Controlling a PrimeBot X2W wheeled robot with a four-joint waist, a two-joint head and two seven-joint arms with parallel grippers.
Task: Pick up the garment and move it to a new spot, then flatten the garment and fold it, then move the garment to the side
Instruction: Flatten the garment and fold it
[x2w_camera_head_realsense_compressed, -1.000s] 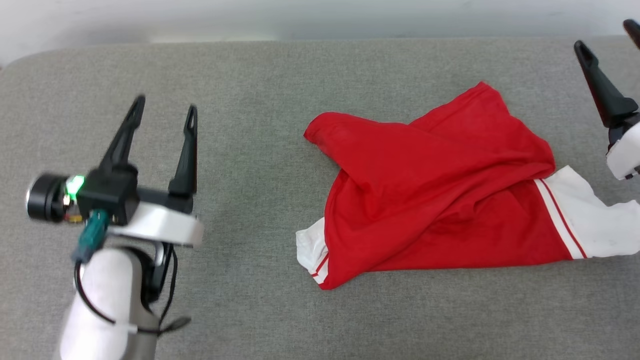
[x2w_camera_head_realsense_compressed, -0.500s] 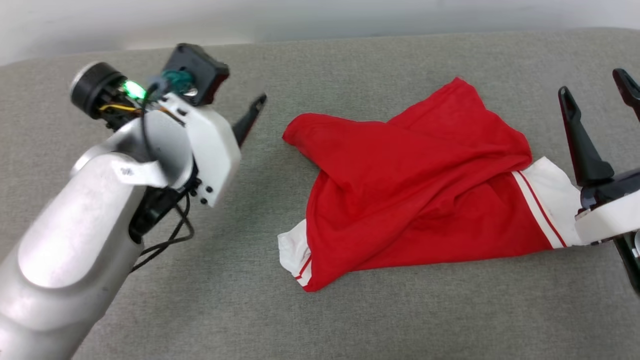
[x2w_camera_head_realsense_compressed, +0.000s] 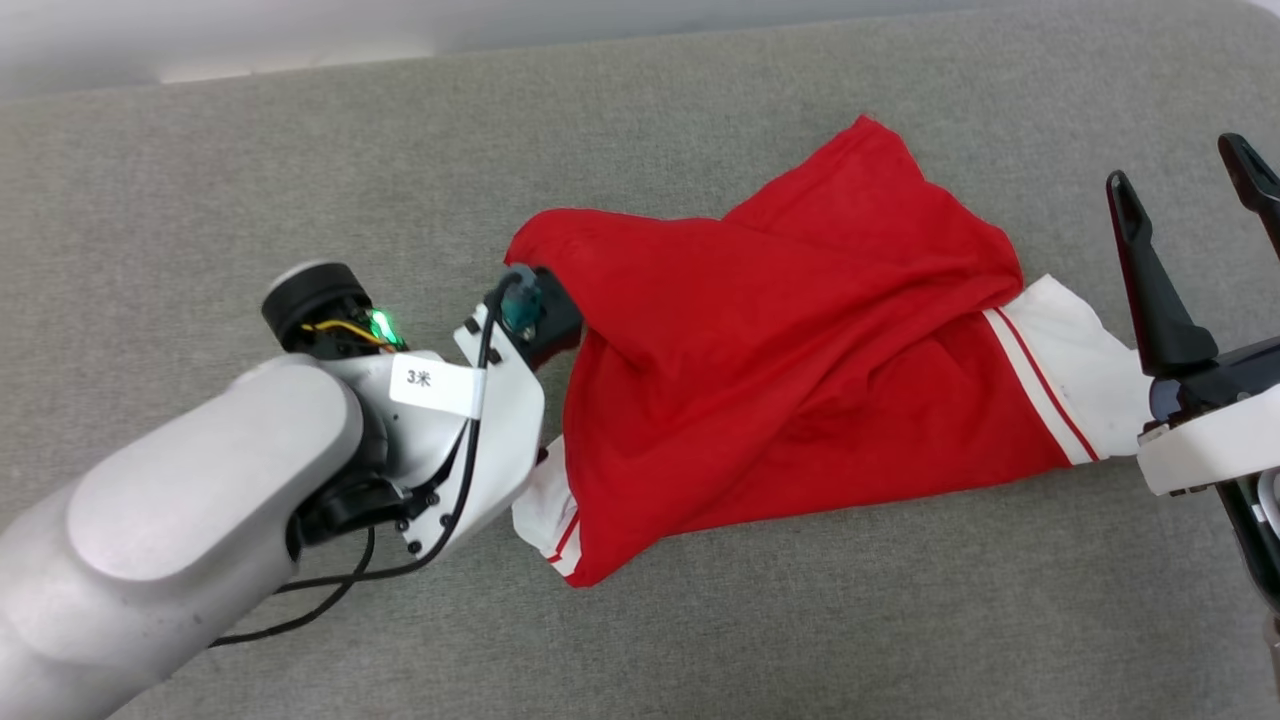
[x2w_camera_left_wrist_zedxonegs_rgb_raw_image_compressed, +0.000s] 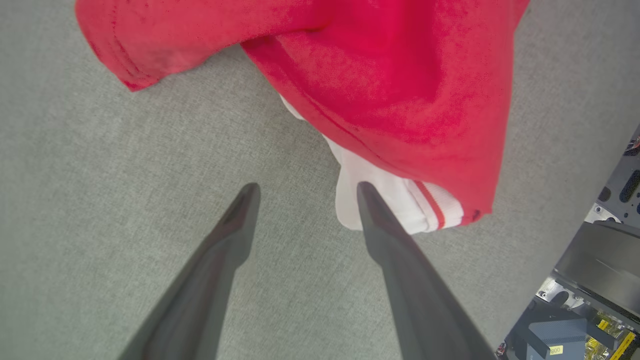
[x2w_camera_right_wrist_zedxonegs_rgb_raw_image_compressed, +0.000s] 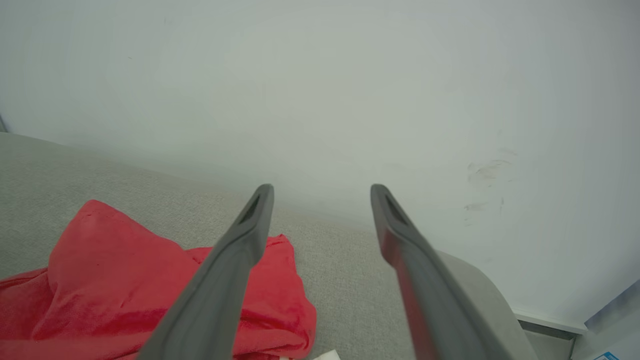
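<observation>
The garment (x2w_camera_head_realsense_compressed: 780, 370) lies crumpled on the grey cushion, red with a white striped sleeve (x2w_camera_head_realsense_compressed: 1060, 370) at its right end and another sleeve (x2w_camera_head_realsense_compressed: 545, 510) poking out at the lower left. My left arm's wrist (x2w_camera_head_realsense_compressed: 470, 420) leans over the garment's left edge, hiding its fingers there. In the left wrist view the left gripper (x2w_camera_left_wrist_zedxonegs_rgb_raw_image_compressed: 306, 187) is open and pointing down, one fingertip at the white sleeve (x2w_camera_left_wrist_zedxonegs_rgb_raw_image_compressed: 385, 205) under the red fabric (x2w_camera_left_wrist_zedxonegs_rgb_raw_image_compressed: 380, 75). My right gripper (x2w_camera_head_realsense_compressed: 1185, 175) stands open just right of the garment, holding nothing. In the right wrist view the right gripper (x2w_camera_right_wrist_zedxonegs_rgb_raw_image_compressed: 321, 189) points level toward the pale wall.
The grey fabric surface (x2w_camera_head_realsense_compressed: 300, 150) stretches wide to the left and front of the garment. A pale wall (x2w_camera_right_wrist_zedxonegs_rgb_raw_image_compressed: 350, 75) rises behind its far edge. Parts of my own base (x2w_camera_left_wrist_zedxonegs_rgb_raw_image_compressed: 600, 280) show past the surface's near edge.
My left arm has swung from the far left over to the garment's left edge and tipped downward. The head camera has shifted too. The right gripper has come slightly closer to the white sleeve.
</observation>
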